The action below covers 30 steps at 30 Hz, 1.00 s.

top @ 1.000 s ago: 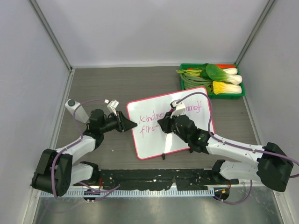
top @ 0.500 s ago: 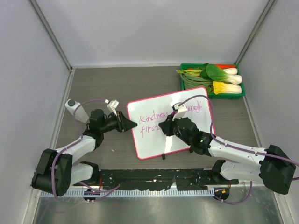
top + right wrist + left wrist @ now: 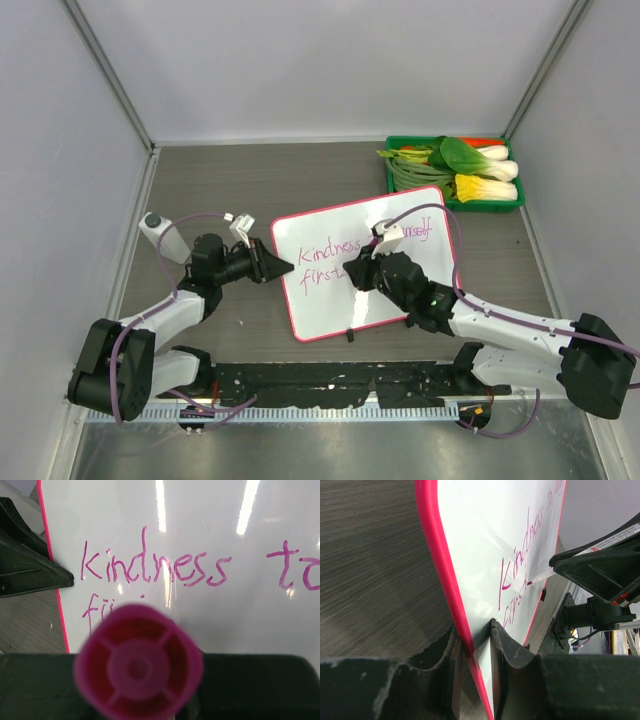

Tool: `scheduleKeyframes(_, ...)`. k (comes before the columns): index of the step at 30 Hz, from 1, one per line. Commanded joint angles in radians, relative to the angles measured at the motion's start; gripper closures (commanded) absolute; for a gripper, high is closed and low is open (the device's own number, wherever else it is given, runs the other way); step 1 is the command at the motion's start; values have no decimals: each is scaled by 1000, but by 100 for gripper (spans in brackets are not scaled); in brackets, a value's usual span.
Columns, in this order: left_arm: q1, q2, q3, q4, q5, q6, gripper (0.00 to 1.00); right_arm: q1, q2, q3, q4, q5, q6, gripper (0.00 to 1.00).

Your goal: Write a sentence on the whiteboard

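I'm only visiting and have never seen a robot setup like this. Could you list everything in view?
glossy white rectangular whiteboard with pink-red frame: one, white, middle of the table
handwritten cursive sentence: two lines, pink, on the whiteboard
slim marker pen with pink end: one, pink, held in the right gripper
plastic tray: one, green, far right corner
vegetables: several, green, white and yellow, in the tray
wood-grain table: one, grey-brown, under everything
left gripper: black, clamped on the whiteboard's left edge
right gripper: black, over the writing

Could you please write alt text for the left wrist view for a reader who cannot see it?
The left gripper is shut on the pink edge of the whiteboard. Pink handwriting, "Kindness" over a started second line, crosses its white surface, with a marker tip near the second line.
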Motion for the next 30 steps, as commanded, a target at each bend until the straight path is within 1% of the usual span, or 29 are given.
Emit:
scheduleKeyframes(1, -28, 18, 7, -54, -27, 79, 100, -2, 6, 51, -5, 44, -38, 99)
scheduleKeyframes(10, -28, 18, 7, -54, -27, 79, 100, -2, -80, 59, -19, 16, -29, 99)
scheduleKeyframes(30, -28, 18, 7, -57, -30, 79, 100, -1, 7, 5, 15, 61, -21, 99)
